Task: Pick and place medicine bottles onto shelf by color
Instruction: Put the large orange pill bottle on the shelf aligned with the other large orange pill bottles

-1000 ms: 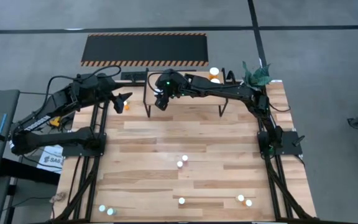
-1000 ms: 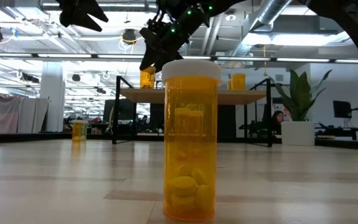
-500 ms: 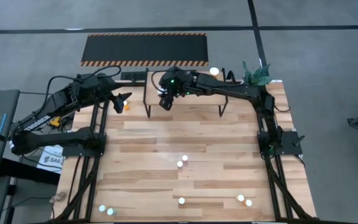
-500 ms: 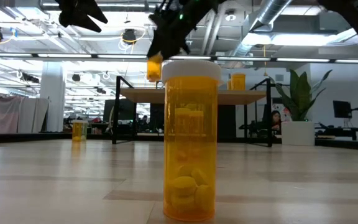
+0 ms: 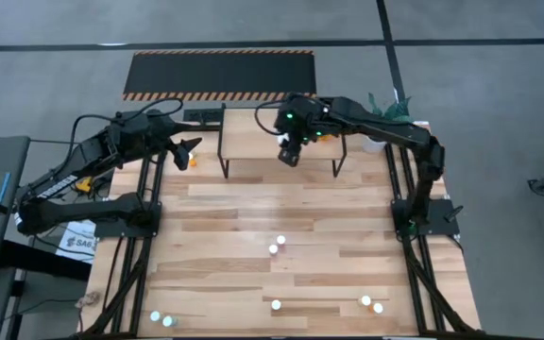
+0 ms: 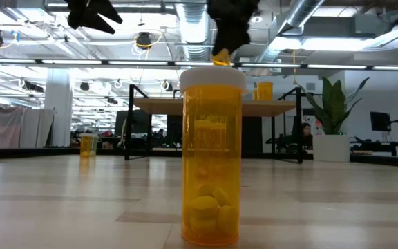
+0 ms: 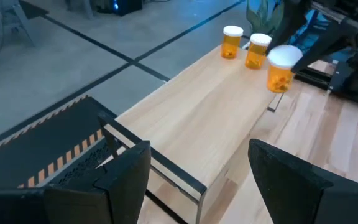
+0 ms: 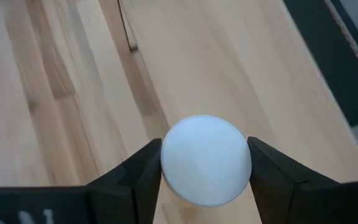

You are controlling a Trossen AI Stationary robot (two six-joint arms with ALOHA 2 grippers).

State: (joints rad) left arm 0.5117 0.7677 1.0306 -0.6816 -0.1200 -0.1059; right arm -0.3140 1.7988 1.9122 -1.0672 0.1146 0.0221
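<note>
My right gripper (image 5: 289,154) hangs over the right half of the shelf (image 5: 253,142), shut on an orange medicine bottle with a white cap (image 7: 280,67). Two more orange bottles (image 7: 232,42) (image 7: 257,50) stand upright on the shelf's far right end. My left gripper (image 5: 189,149) waits open above the table's far left corner, over a small orange bottle (image 5: 193,162). Other bottles stand on the tabletop nearer the front (image 5: 277,244). One of them fills the middle of the low view (image 6: 211,155). My right gripper pinches the bottle between its two fingers at the sides of the white cap (image 8: 169,158). The fingers come from above, slanting down. The bottle hangs upright, its orange body (image 7: 279,79) below the fingers and clear of the shelf top.
A potted plant (image 5: 390,113) stands at the far right corner beside the shelf. A black mat with striped edges (image 5: 220,74) lies on the floor beyond the table. More bottles stand near the front edge (image 5: 276,305) (image 5: 371,303) (image 5: 159,319).
My right gripper has risen and travelled from the shelf's left end toward the table's right edge, tipping more steeply downward. The orange bottle, which was down at the shelf's left end, has gone with it and now hangs clear above the shelf.
</note>
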